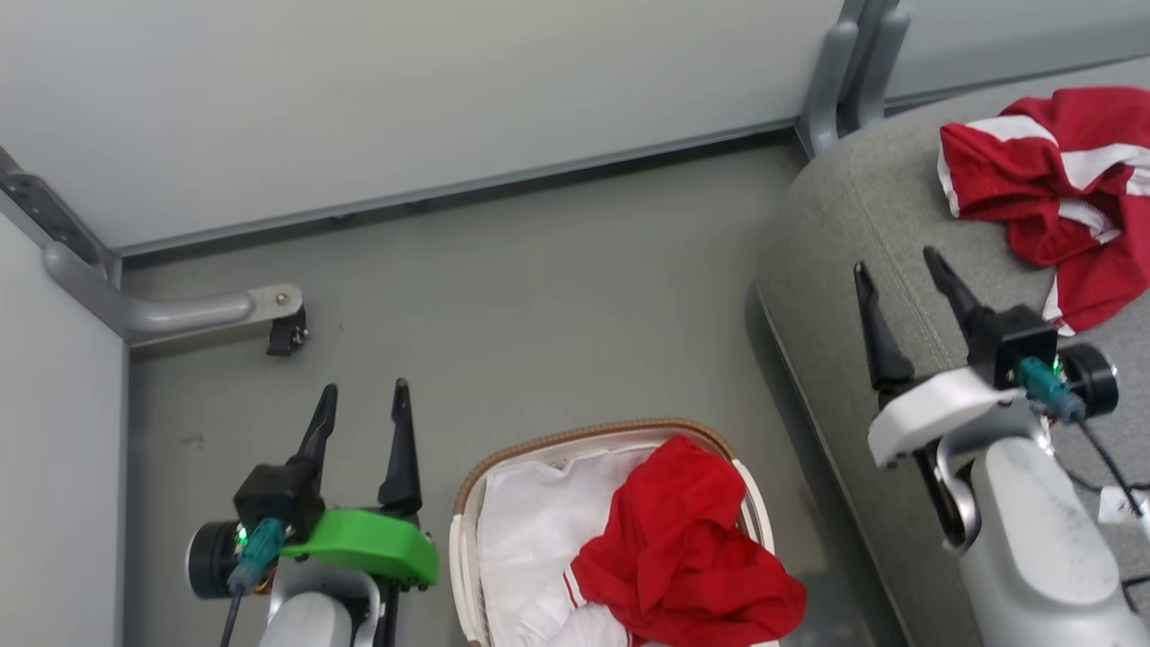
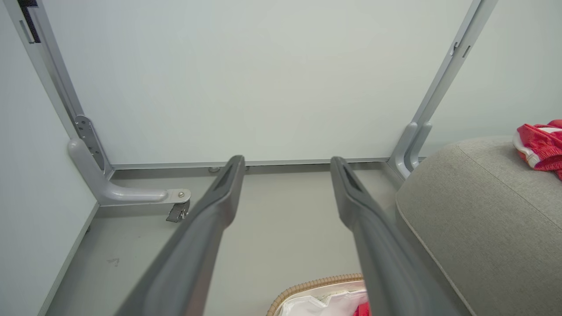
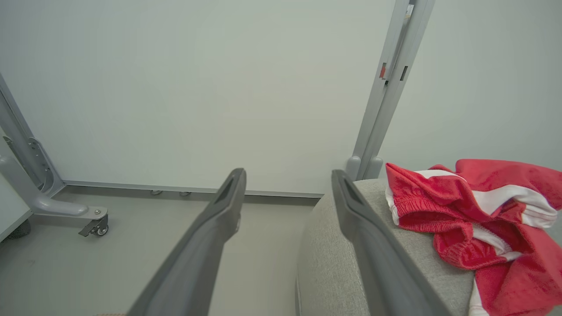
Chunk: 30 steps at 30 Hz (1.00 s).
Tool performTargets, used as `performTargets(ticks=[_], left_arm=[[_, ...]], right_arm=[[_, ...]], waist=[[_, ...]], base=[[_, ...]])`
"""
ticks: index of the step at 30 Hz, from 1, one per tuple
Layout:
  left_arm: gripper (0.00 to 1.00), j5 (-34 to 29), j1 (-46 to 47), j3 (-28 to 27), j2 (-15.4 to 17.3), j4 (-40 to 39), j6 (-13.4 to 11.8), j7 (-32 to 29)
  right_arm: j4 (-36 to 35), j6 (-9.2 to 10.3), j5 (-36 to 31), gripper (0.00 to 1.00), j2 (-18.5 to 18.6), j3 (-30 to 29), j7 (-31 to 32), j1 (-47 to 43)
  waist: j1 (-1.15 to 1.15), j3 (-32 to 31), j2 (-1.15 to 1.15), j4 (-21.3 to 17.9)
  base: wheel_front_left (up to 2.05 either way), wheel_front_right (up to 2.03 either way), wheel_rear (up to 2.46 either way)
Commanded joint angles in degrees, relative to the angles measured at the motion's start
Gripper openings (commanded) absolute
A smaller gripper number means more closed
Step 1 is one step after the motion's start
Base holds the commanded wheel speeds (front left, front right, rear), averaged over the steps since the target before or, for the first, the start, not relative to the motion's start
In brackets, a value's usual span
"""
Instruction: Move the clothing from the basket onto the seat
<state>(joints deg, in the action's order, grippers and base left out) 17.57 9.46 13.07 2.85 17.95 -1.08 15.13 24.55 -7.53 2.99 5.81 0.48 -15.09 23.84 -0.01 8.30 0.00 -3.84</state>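
One red garment point(image 1: 1051, 180) lies on the sofa point(image 1: 835, 225), the other garment point(image 1: 683, 539) sits in the basket point(image 1: 557, 440); my left tool point(image 1: 365, 386) and right tool point(image 1: 896, 259) hang released.

1 garment point(image 1: 683, 539) in basket point(image 1: 575, 437) — 1 on seat point(image 1: 840, 216)

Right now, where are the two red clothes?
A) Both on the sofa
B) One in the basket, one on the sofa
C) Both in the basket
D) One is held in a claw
B: one red garment lies in the basket, and the second garment lies on the grey sofa.
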Motion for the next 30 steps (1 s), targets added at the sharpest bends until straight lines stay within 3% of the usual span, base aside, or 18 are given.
performTargets(ticks=[1,9,20,30], left_arm=[[1.0,-0.35,-1.75,-1.08,0.09,-0.24,-0.41,0.03],[1.0,-0.46,-6.56,-5.09,0.09,-0.43,0.35,0.03],[1.0,-0.03,-8.04,-2.76,0.09,0.81,0.2,0.03],[1.0,0.08,-7.48,-2.47,0.09,1.67,0.22,0.03]], right_arm=[[-0.31,0.08,-0.49,1.0,-0.59,-0.07,-0.12,-2.31],[-1.82,0.08,-1.19,1.0,-2.69,-1.24,-0.12,-9.43],[-3.94,0.08,2.32,1.0,-2.82,-2.61,-0.12,-15.69],[-3.63,0.08,2.25,1.0,-2.84,-1.76,-0.12,-16.19]], waist=[[0.01,-3.27,0.0,1.39],[0.01,-5.9,0.0,1.58],[0.01,-7.23,0.0,2.6],[0.01,-7.58,0.0,2.24]], base=[[0.0,0.0,0.0],[0.0,0.0,0.0],[0.0,0.0,0.0],[0.0,0.0,0.0]])
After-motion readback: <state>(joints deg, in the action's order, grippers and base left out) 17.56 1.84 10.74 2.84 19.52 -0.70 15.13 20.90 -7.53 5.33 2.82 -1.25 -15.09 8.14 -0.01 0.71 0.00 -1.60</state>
